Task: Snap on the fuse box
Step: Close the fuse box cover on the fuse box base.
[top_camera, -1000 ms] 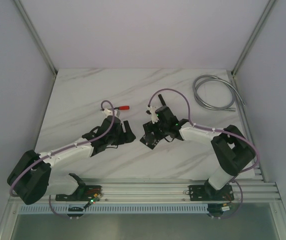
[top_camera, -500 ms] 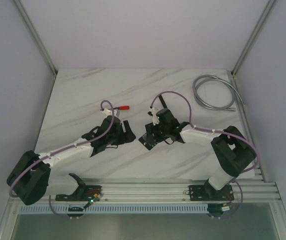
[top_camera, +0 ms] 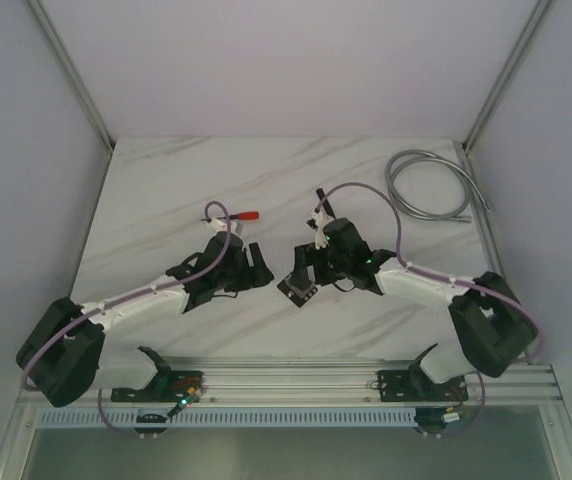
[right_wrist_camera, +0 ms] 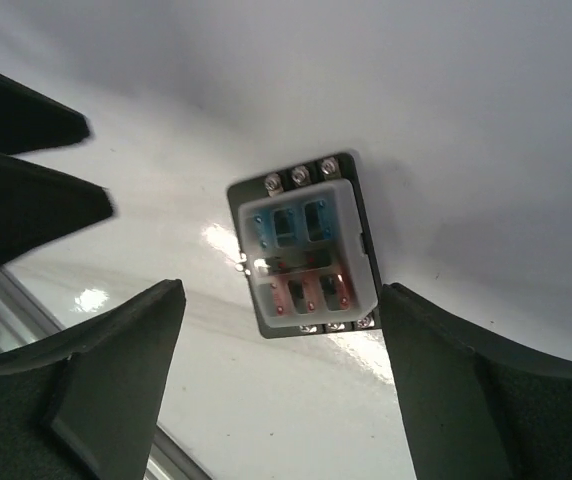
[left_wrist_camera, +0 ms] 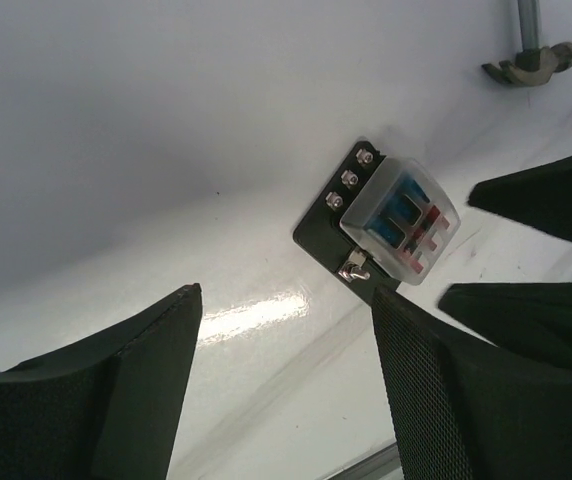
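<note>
Over the table [top_camera: 166,190], the left gripper [top_camera: 254,262] and right gripper [top_camera: 304,268] are both hanging released, grasping nothing. The fuse box [left_wrist_camera: 318,228] is lying between them, its clear cover [right_wrist_camera: 306,250] seemingly sitting in place, so little is likely remaining.

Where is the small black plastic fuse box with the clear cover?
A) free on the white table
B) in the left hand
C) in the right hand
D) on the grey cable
A: the fuse box lies on the white table; the right hand is open and apart from it.
</note>
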Tool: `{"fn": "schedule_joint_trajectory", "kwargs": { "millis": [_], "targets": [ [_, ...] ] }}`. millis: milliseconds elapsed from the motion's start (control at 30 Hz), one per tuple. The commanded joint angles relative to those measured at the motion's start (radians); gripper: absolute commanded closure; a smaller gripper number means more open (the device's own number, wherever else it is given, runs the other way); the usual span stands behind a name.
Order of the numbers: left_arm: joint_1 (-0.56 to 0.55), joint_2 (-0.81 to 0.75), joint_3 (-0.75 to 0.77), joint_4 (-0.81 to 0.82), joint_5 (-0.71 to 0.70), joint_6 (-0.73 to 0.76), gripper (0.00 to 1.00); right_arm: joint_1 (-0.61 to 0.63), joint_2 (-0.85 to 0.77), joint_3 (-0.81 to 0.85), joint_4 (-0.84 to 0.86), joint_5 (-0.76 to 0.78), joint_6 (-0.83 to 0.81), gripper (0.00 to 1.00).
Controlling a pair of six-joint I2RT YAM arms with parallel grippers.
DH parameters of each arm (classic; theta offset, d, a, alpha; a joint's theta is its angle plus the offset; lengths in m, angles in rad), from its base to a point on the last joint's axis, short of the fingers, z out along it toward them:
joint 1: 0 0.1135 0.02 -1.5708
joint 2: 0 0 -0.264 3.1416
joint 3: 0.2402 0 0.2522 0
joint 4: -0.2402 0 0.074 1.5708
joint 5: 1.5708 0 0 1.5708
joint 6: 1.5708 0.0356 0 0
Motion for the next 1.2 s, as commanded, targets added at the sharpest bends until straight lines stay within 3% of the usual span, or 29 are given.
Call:
{"fn": "schedule_joint_trajectory", "kwargs": {
  "millis": [0, 367, 733, 967, 1167],
  "targets": [
    [-0.018, 0.046, 0.056, 0.019, 0.035, -0.005, 0.24, -0.023, -0.078, -0.021, 0.004, 0.024, 0.048, 0.15],
    [-0.056, 0.252, 0.177, 0.023, 0.057, -0.014, 0.43, -0.119, 0.013, -0.048, 0.094, -0.136, 0.05, 0.43],
    [-0.083, 0.367, 0.248, 0.025, 0.125, -0.027, 0.55, -0.147, 0.093, -0.06, 0.117, -0.234, 0.043, 0.56],
    [-0.093, 0.411, 0.229, 0.026, 0.154, -0.058, 0.62, -0.144, 0.088, -0.136, 0.14, -0.228, 0.096, 0.65],
    [-0.115, 0.453, 0.203, 0.025, 0.156, -0.084, 0.66, -0.118, 0.093, -0.193, 0.137, -0.189, 0.135, 0.66]
  ]
}}
